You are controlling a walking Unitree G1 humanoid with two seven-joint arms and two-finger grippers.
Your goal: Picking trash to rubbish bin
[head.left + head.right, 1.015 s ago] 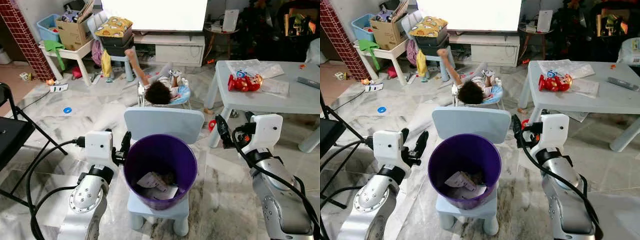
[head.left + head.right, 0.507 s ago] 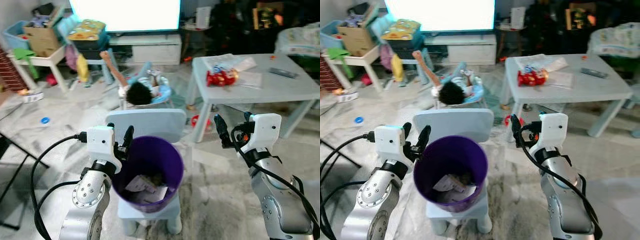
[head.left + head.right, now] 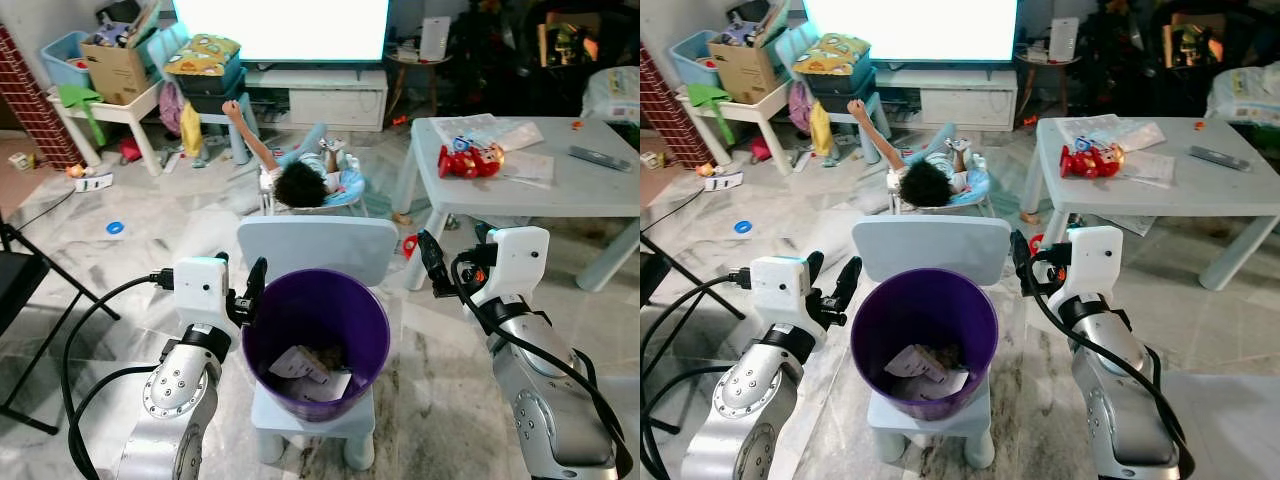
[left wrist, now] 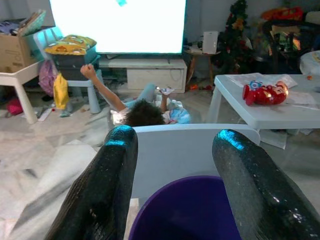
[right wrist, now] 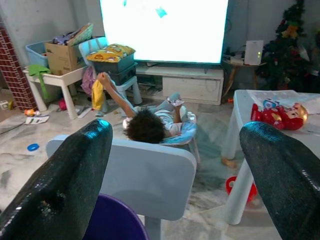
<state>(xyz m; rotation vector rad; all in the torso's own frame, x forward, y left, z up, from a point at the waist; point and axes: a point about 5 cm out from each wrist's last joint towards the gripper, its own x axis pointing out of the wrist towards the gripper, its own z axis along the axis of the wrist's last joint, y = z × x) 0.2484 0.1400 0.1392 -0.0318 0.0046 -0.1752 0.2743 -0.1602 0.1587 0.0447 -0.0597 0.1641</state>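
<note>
— Comparing the head views with those half a second back, what has shifted?

— Mostly the camera: the whole room has slid sideways again, so the robot is turning or stepping. The round purple plastic bin (image 3: 316, 345) sits on the small pale-blue plastic chair (image 3: 316, 250), low centre of frame, as before. Crumpled white paper scraps (image 3: 312, 366) lie in its bottom.

— And the arms?

— The left gripper (image 3: 240, 295) hangs just beside the bin's left rim, fingers parted, nothing between them; the left wrist view shows the two black fingers (image 4: 102, 192) straddling the chair back with open air between. It held the same station a second ago. The right gripper (image 3: 434, 266) floats right of the chair, clear of the bin, fingers spread wide in the right wrist view and empty.

— Meaning for the task?

— Trash is already in the bin, and neither gripper carries more. The robot looks between pickups, probably scanning. Candidates: papers on the white plastic table (image 3: 600, 200), upper right, beside a red toy (image 3: 467, 161).

— Hazards?

— A child (image 3: 297, 180) lies back in a small low seat just beyond the chair, upper centre. Any walk forward needs a wide berth.
</note>
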